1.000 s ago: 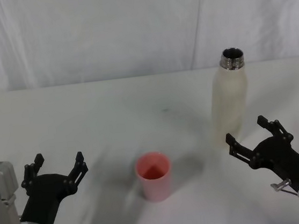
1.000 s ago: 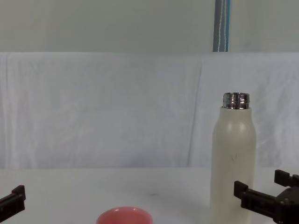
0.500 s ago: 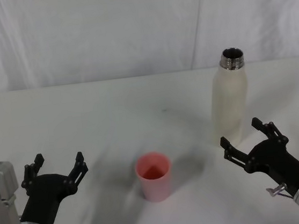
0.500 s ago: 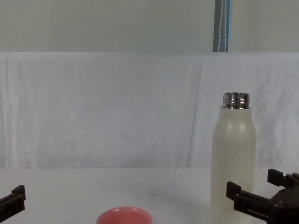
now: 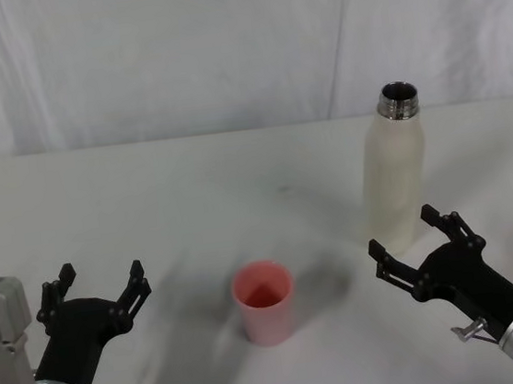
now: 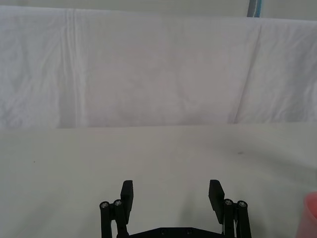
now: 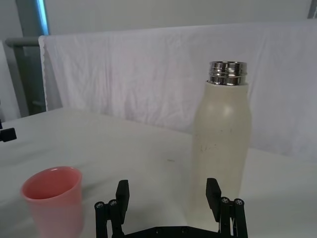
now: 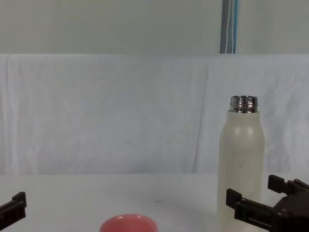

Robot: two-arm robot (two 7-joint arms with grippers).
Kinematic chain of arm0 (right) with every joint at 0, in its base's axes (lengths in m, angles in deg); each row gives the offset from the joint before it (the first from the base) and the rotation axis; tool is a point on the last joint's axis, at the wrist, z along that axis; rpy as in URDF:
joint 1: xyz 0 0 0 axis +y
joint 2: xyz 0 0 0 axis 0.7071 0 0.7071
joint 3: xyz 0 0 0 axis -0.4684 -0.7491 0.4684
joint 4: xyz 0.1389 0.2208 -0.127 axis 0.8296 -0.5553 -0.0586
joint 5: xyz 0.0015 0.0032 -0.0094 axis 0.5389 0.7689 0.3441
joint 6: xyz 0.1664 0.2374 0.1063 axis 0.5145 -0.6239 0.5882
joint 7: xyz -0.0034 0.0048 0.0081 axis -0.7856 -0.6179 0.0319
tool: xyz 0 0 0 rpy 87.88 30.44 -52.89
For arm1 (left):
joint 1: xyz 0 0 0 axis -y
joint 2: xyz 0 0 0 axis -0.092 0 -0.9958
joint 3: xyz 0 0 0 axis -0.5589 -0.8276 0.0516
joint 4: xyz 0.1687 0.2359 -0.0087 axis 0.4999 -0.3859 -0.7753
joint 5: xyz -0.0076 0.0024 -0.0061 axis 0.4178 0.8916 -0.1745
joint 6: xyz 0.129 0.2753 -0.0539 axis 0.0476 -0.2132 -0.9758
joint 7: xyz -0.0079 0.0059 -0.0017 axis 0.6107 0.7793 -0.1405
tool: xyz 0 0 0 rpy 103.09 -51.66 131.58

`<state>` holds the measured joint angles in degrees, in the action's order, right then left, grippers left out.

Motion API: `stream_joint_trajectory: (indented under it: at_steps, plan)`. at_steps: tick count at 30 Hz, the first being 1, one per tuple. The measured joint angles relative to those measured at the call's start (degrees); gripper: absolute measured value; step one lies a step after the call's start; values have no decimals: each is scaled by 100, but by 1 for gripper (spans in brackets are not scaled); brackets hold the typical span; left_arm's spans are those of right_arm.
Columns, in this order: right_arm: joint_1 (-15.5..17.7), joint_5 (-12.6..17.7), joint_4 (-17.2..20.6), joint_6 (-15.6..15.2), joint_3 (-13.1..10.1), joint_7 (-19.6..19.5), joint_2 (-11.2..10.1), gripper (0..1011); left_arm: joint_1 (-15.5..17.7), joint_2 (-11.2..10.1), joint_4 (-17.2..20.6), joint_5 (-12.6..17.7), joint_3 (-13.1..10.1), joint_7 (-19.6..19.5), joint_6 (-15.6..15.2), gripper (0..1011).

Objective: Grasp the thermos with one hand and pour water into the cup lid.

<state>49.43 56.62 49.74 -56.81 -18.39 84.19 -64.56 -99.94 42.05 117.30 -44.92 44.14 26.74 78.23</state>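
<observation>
Room: white cloth (image 5: 176,53) hangs behind, and a white desk (image 5: 191,190) holds everything.

Thermos place: the thermos (image 5: 393,172) stands straight up on the right side of the desk, farther back than the cup lid and well apart from it.

Thermos look: tall, round and cream-white, with tiny specks, soft round shoulders and a shiny steel neck with no cap on it.

Thermos feel: it looks hard and smooth, so it may slip; I think it is heavy if there is water inside, and being so tall it could tip over from a bump.

Where to hold: I would take it around the middle of the body, one finger on each side, not by the thin steel neck.

Right hand: the right hand (image 5: 420,246) is black, its fingers are spread wide, and it sits just in front of the thermos, low down; I cannot tell whether it touches yet.

Left hand: the left hand (image 5: 100,286) rests over the left side of the desk with its fingers spread wide too, holding nothing.

Cup lid place: the cup lid (image 5: 265,302) sits near the front middle of the desk, between the two hands.

Cup lid look: small, round and pink, with a smooth rim, open side up.

Cup lid feel: it looks light, so a hard splash or a nudge could push it.
</observation>
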Motion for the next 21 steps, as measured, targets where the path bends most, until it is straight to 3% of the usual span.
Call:
stream_joint_trajectory:
  at_steps: [21]
  plan:
    - [-52, 105, -48, 20, 16, 92, -54, 1001, 0, 0, 0, 0, 0, 0, 0, 1001]
